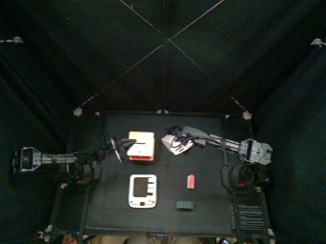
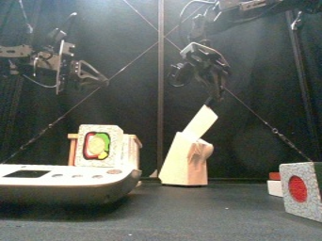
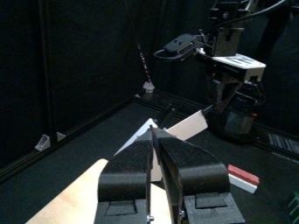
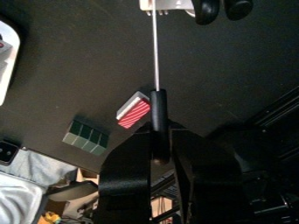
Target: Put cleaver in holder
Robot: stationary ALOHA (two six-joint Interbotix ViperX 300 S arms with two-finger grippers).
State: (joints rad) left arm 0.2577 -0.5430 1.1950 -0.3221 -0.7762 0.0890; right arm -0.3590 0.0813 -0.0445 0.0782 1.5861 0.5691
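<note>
Cleaver stands partly in the holder toward the tabletop's back edge, long axis steep, pale end tipped up toward the right edge. Right gripper holds it from above. Left gripper hangs raised, fingers shut, empty.

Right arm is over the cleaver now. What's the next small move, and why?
Probably ease the held cleaver straight down into the holder. In the front view the cleaver stands partly in the holder, its narrow end tilted up, and the gripper holds that end.
</note>
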